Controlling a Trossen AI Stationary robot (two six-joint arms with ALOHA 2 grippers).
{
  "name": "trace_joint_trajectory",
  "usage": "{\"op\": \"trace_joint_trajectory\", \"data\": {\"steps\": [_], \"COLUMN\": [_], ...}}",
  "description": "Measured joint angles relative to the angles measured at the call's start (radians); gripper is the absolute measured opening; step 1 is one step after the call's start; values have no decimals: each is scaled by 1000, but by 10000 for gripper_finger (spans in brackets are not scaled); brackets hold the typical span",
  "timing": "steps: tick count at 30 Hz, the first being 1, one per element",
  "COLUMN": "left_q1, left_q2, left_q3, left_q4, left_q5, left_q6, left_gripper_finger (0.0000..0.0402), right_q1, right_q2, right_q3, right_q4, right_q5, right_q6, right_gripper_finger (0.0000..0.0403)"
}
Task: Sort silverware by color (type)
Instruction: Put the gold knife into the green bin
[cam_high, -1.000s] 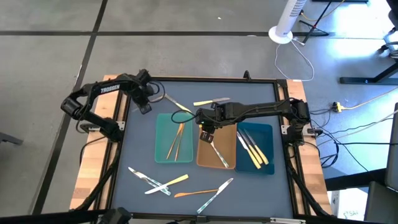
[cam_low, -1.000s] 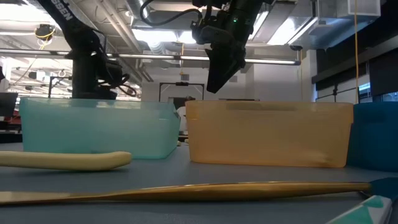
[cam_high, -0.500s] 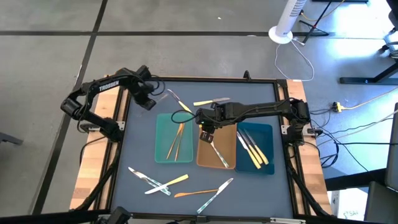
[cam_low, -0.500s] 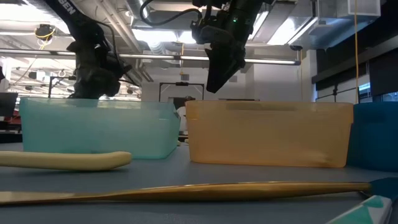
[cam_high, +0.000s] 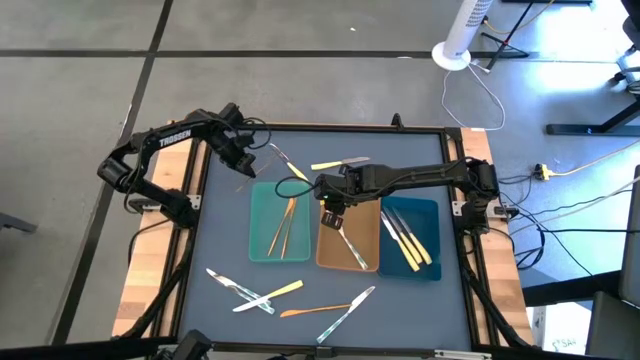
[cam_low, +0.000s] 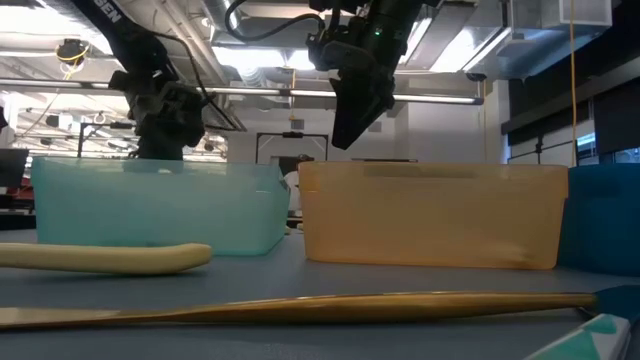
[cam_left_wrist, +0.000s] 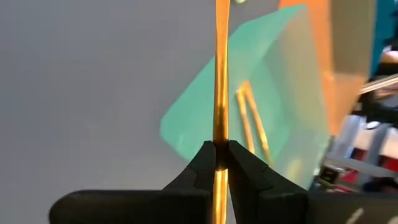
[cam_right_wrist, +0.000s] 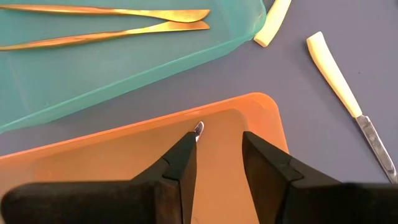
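While the counter (cam_high: 215, 240) carried three trays side by side near its middle, the move in hand turned on how the left hand (cam_high: 243, 160) stood to the teal tray (cam_high: 262, 222). In the overhead view that tray lay at about five o'clock from the left hand, near but not under it. The left hand was clenched on a slim gold utensil (cam_left_wrist: 221, 81), gripped partway along its handle, and the left wrist view showed the utensil's long axis pointing away from the fingers (cam_left_wrist: 199, 169) toward the tray. Two gold pieces (cam_high: 284, 225) already lay inside the teal tray, their long axes running roughly twelve to six. By my judgement, the carry needed to travel toward five o'clock and turn the utensil to match the tray's length before release.

The right hand (cam_high: 331, 215) hung over the tan tray (cam_high: 328, 255), at about three o'clock from the teal one; its fingers (cam_right_wrist: 181, 163) stood apart with nothing between them. The dark-blue tray (cam_high: 430, 215) at the far right held yellow-handled pieces (cam_high: 405, 240). Loose silverware (cam_high: 255, 292) waited along the six o'clock side of the counter, well apart from both hands, and more lay near twelve o'clock (cam_high: 340, 162).

The only readable writing was "TROSSEN" (cam_high: 175, 140) in white on the left arm.
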Motion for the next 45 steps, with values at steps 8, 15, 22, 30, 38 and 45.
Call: {"op": "trace_joint_trajectory", "data": {"steps": [8,15,22,30,38,45], "left_q1": [-44,-182,-346,-517,-661,-763], "left_q2": [-42,-109,-137,-137,-137,-135], "left_q3": [0,0,0,0,0,0], "left_q4": [1,5,15,75,90,134], "left_q5": [68,9,-98,-179,-307,-437], "left_q6": [-81,-184,-303,-454,-632,-803], "left_gripper_finger": [16,16,16,16,16,16], "right_q1": [0,0,0,0,0,0], "right_q2": [0,0,0,0,0,0], "right_q3": [0,0,0,0,0,0], "right_q4": [2,3,4,5,43,120], "right_q5": [0,3,21,28,29,30], "right_q6": [0,0,0,-1,-75,-154], "right_gripper_finger": [115,115,115,115,115,115]}}
